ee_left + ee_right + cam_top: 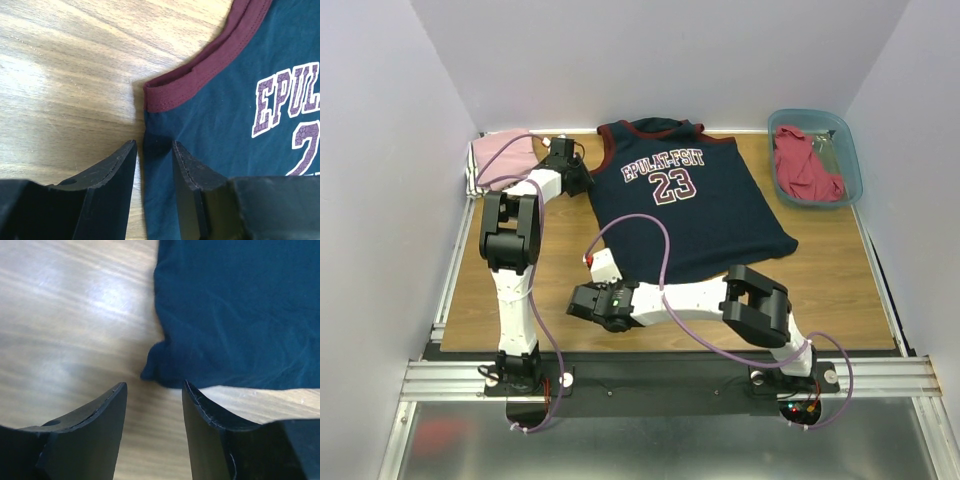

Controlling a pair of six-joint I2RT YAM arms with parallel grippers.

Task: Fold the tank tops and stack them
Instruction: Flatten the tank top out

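Observation:
The navy jersey (pixel 695 205) with maroon trim and a white-outlined maroon "23" lies flat, face up, in the middle of the wooden table. My left gripper (pixel 582 178) is open at its left side, just below the armhole. In the left wrist view the jaws (pixel 154 145) straddle the jersey's side edge (pixel 240 130). My right gripper (pixel 592 262) is open and empty. In the right wrist view it (pixel 154 386) is just short of the jersey's bottom left corner (pixel 240 315). A folded pink top (pixel 505 155) lies at the back left. A red top (pixel 805 165) is crumpled in the bin.
A teal plastic bin (pixel 850 150) stands at the back right corner. Grey walls close the table on three sides. A metal rail (pixel 660 375) runs along the near edge by the arm bases. Purple cables loop over both arms.

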